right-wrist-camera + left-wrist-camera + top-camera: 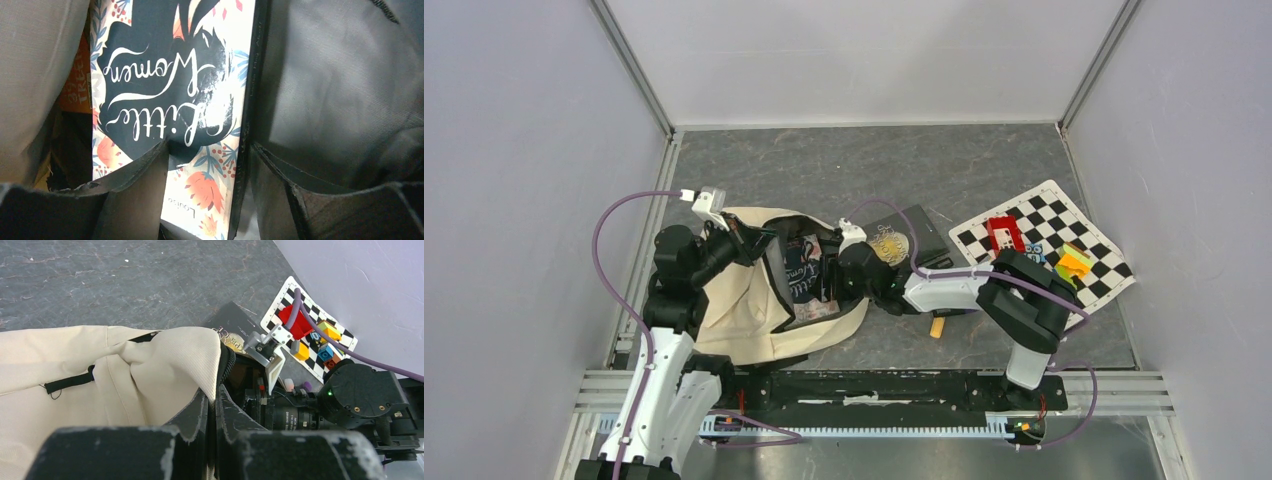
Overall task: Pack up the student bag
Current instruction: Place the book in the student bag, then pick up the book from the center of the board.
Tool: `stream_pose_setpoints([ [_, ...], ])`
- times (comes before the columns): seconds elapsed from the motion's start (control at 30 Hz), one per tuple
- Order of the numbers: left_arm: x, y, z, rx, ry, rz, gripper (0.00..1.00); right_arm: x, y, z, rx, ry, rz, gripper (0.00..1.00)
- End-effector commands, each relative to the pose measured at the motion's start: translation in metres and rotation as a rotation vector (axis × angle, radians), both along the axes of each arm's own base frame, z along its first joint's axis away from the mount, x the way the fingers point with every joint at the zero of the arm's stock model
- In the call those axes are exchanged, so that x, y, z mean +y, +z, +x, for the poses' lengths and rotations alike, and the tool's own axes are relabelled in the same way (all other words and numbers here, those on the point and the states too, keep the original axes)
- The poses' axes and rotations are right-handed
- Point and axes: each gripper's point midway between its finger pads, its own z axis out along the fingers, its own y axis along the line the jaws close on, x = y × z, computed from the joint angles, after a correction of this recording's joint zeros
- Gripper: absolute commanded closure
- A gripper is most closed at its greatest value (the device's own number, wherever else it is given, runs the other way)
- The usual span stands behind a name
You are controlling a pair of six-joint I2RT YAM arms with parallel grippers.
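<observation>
The student bag (744,300) is a cream fabric backpack lying left of centre with its mouth held open; its fabric covers the lower left of the left wrist view (100,365). My left gripper (739,238) is shut on the rim of the bag's mouth (216,399). My right gripper (829,272) reaches into the bag's mouth, jaws open (205,172). Between its fingers shows a floral "Little Women" book (170,90), lying inside the bag (804,272) against the dark grey lining (340,90). A small gap separates the book's spine from the right finger (280,190).
An orange book (75,80) sits deeper in the bag, left of the floral one. A dark book (909,240) lies on the table beside the bag's mouth. A checkerboard mat (1049,215) with coloured blocks lies at right. A small yellow piece (937,327) rests near the right arm.
</observation>
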Motion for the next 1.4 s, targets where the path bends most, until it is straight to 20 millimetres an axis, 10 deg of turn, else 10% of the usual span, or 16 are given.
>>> stream_pose_setpoints([
  [0.0, -0.003, 0.021, 0.001, -0.069, -0.015, -0.035, 0.96, 0.021, 0.003, -0.004, 0.022, 0.077, 0.055, 0.41],
  [0.4, -0.003, 0.02, 0.001, -0.068, -0.013, -0.035, 0.95, 0.084, 0.024, -0.002, -0.007, 0.158, 0.173, 0.67],
  [0.7, -0.003, 0.019, 0.002, -0.064, -0.01, -0.034, 0.95, 0.111, 0.033, 0.001, -0.056, 0.204, 0.204, 0.66],
  [1.17, 0.014, 0.009, 0.01, -0.023, 0.1, 0.01, 0.89, 0.013, 0.128, 0.003, -0.468, 0.212, 0.049, 0.11],
  [1.27, 0.011, 0.01, 0.008, -0.023, 0.081, 0.011, 0.43, -0.024, 0.139, 0.011, -0.501, 0.192, -0.012, 0.03],
  [1.37, 0.007, 0.011, 0.008, -0.039, 0.069, 0.033, 0.18, -0.065, 0.148, 0.028, -0.516, 0.168, -0.057, 0.02],
])
